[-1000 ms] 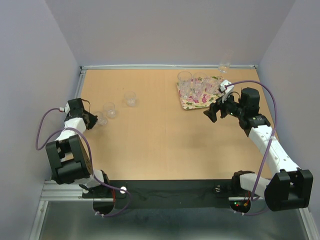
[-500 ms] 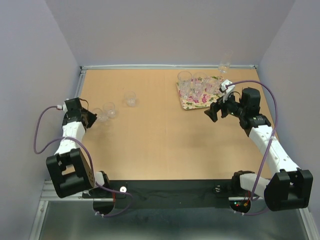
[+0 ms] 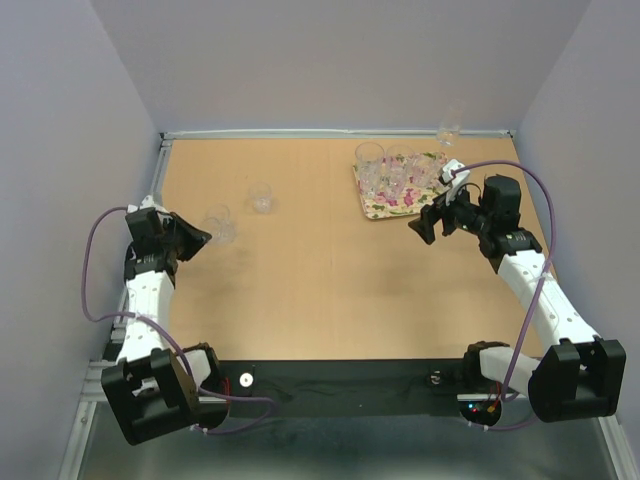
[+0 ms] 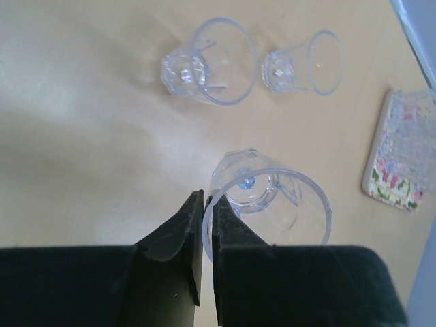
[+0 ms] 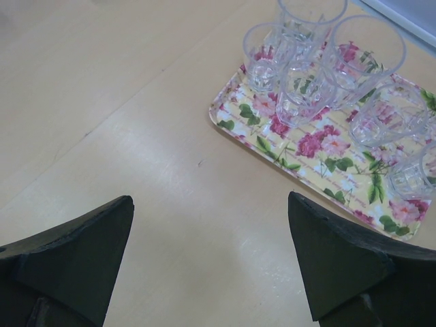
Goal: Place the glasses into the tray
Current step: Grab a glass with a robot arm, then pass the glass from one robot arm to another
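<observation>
Glass (image 4: 264, 195) rim now pinched in left tool (image 4: 207, 204); arm raised.

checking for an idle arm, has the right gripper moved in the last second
No. The right gripper hangs open at the same spot by the tray, at its near edge.

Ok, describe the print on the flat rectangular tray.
Pink-purple flowers and green leaves on cream; the flat rectangular tray shows best in the right wrist view.
</observation>
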Motion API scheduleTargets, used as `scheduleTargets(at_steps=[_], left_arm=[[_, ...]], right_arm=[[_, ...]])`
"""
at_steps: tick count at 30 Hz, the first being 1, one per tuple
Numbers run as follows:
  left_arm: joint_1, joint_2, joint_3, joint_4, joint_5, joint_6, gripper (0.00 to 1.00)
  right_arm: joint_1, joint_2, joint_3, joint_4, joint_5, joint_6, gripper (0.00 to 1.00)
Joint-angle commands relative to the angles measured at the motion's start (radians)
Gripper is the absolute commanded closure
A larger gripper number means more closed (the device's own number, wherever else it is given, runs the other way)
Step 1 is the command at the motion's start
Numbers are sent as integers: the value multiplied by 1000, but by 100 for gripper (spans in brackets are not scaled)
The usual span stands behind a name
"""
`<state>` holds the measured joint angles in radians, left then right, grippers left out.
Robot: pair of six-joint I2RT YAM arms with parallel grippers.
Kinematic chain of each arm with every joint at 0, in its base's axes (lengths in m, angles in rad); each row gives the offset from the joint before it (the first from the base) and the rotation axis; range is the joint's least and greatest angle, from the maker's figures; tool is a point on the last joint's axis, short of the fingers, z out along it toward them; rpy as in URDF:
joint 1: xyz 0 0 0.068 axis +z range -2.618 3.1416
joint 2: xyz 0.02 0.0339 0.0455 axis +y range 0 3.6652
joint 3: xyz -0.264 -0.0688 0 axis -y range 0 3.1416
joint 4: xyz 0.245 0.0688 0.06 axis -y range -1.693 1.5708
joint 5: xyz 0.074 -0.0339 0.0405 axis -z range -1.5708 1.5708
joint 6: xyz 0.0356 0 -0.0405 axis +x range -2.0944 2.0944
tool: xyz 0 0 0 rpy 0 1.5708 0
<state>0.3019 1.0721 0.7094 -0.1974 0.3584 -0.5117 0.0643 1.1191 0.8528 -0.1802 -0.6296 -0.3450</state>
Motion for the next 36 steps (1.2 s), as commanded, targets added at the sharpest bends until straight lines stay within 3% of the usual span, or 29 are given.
scheduleTargets(at_steps=[1,8,15,23,30,36], left_arm=[[-36,-83,-42,81,184,65,100],[-260,-95,-39,148,220,70,100],[-461,-95,-5,170,120,24,100],[-702,-67,-19,272,-30,-59,100],[-866,5,-7,354,-186,-112,100],[-986,90,47,365,-334,-158,100]], right_arm=[[-11,-13,-12,33,-28,-17,1],[-9,-13,-44,27,-105,-75,0],[-11,2,-41,13,-222,-77,0],[-8,74,106,-211,-268,-98,0],[41,107,238,-358,-211,-80,0],[178,142,321,-400,20,-5,0]])
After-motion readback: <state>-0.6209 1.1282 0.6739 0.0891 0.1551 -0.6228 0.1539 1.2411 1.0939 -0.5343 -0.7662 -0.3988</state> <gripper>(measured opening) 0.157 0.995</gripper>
